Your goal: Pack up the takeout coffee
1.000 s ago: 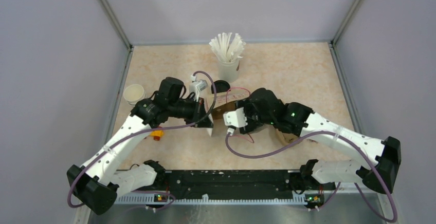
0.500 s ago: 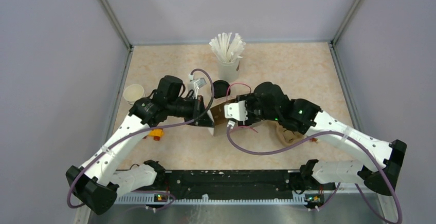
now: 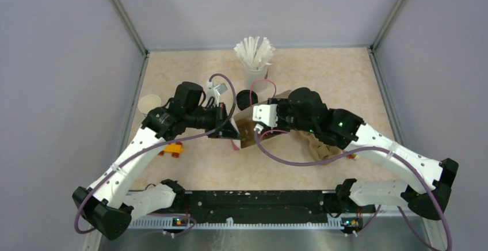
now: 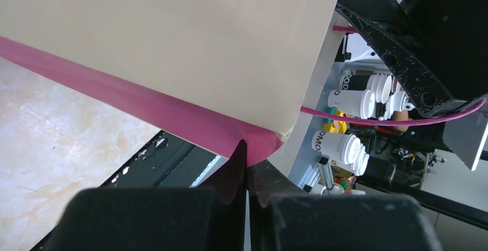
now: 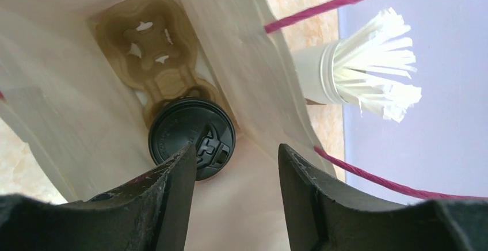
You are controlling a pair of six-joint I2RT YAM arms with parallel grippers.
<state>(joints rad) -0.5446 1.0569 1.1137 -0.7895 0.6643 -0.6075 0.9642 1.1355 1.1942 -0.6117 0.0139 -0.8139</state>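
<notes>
Right end effector (image 5: 237,148), spread, raised over upright lid-up takeout coffee (image 5: 183,129); left end effector (image 4: 246,150) pinches bag (image 4: 172,44).

— What's the surface like?
— A beige marbled table (image 3: 322,78), with grey walls on three sides.
— And on it?
— A cup of straws (image 3: 255,77) at the far middle, with a black-lidded cup (image 3: 247,98) just beside it. A paper cup (image 3: 149,105) sits at the left edge, an orange block (image 3: 172,149) nearer, and a paper bag (image 3: 247,133) mid-table, its base hidden.
</notes>
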